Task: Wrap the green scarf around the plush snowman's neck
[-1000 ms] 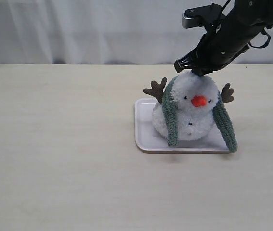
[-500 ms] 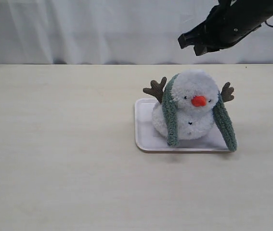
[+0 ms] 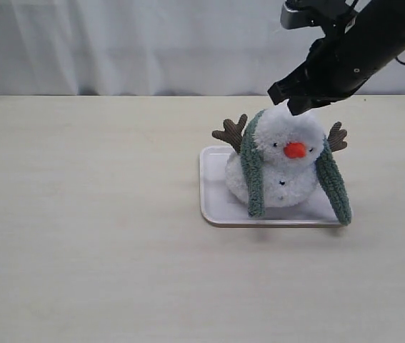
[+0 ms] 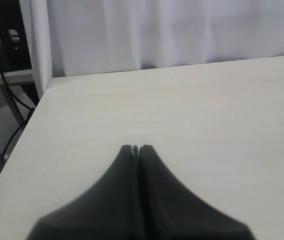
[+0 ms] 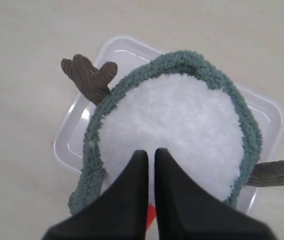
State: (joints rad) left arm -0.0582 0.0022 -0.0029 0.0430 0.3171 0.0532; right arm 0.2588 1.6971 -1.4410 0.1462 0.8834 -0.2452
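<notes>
The plush snowman (image 3: 288, 170) sits on a flat white tray (image 3: 213, 201), its orange nose toward the camera. The green scarf (image 3: 252, 179) runs behind the head, and its two ends hang down the front, one on each side; the right-hand end (image 3: 335, 187) reaches the tray's edge. My right gripper (image 3: 296, 107) hovers just over the top of the head, shut and holding nothing. From the right wrist view, the gripper (image 5: 152, 151) is above the white head (image 5: 182, 117), which the scarf (image 5: 182, 59) rings. My left gripper (image 4: 135, 147) is shut over bare table.
Brown twig arms (image 3: 231, 132) stick out on both sides of the snowman. A white curtain (image 3: 116, 43) hangs behind the table. In the left wrist view the table's edge (image 4: 36, 107) drops off to cables and a stand.
The right gripper lifted up off the snowman's head, then came back down to just above it, slightly further right. Snowman and scarf have not moved.
</notes>
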